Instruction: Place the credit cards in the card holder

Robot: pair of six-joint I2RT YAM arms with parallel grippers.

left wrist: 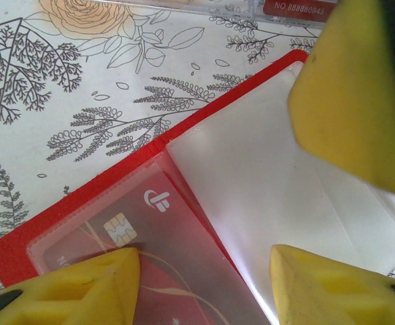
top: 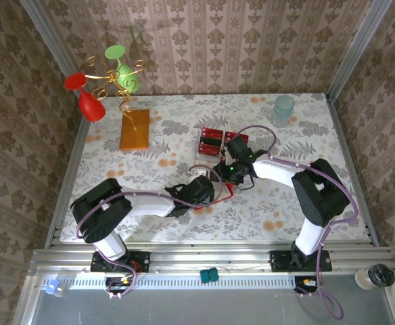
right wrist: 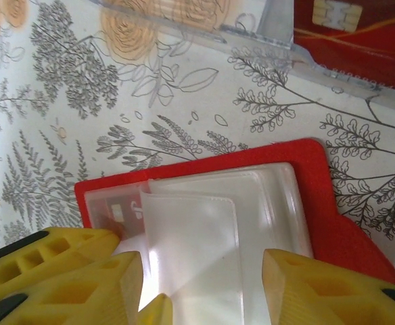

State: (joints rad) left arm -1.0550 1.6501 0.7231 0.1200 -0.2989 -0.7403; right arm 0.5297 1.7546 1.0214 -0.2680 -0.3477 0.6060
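1. Left gripper [left wrist: 201,274] jaws apart, straddling the open card holder [left wrist: 11,254] below; right gripper [right wrist: 201,271] also apart above it.
2. Credit card [left wrist: 164,230] is pocketed beside the left fingertip.
3. Risk: crowded fingers snag the sleeve and drag the card out.

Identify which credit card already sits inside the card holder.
The chip-bearing card, tucked under the clear pocket of the open card holder; the other cards lie farther back, outside it.

Bright, even light is falling across the overhead view, throwing soft shadows on the back wall [top: 204,40] at upper centre, while glare is whitening the pockets of the card holder [left wrist: 265,203] and the close yellow fingers [left wrist: 82,291] are blurring in both wrist views.
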